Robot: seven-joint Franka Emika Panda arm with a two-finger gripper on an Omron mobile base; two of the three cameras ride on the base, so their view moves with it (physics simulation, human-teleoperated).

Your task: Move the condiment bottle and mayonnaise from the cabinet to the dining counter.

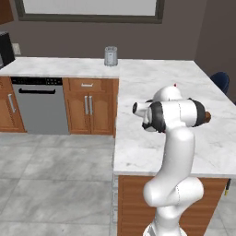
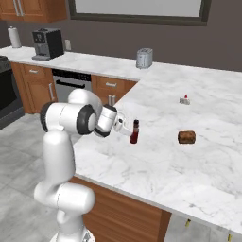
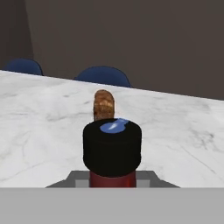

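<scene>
Dark red-brown glass under a black cap is seen closest in the hand view: the bottle (image 3: 112, 151) is gripped between the closed-in jaws of the gripper (image 3: 112, 180), with a blue glint on the cap's top. In the right base view the bottle (image 2: 134, 132) is held upright at the gripper (image 2: 129, 131), its base at or just above the marble of the counter (image 2: 189, 175); whether it touches cannot be told. The white arm (image 2: 71, 118) is stretched from the near edge of the counter toward it.

Beyond the bottle, a brown loaf-like item (image 2: 186, 137) lies on the marble, well apart from the bottle; in the hand view it is lined up directly behind the cap. Farther back a small white and red object (image 2: 184, 99) is set on the same surface. In the hand view two blue chair backs (image 3: 104, 75) are seen past the far edge.

At the far corner, where the counter meets the narrower worktop (image 2: 71, 61), a grey canister (image 2: 144, 58) stands. A coffee machine (image 2: 47, 43) and a paper roll (image 2: 14, 37) are placed farther left along the worktop.
</scene>
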